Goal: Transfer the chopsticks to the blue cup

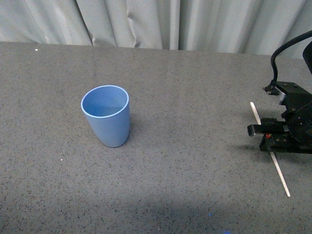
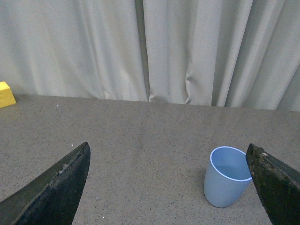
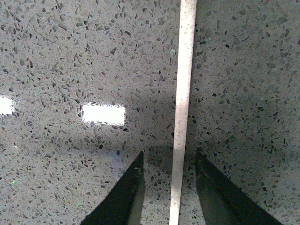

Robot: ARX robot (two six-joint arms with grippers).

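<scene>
A chopstick lies flat on the speckled table (image 1: 195, 73). The right wrist view shows the right gripper (image 3: 168, 154) straddling the stick, its jaws narrowly parted and touching neither side. Well apart to the left, the blue cup (image 1: 106, 119) stands upright. The left gripper (image 2: 168, 146) gapes wide and empty, and its view alone catches a yellow block (image 2: 5, 93) by the curtain (image 2: 140, 47).

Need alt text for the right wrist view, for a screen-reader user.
A thin off-white chopstick lies on a speckled grey table, running straight between the dark jaws of the right gripper, which stand open on either side without touching it. A bright rectangular reflection shows on the table beside it.
</scene>
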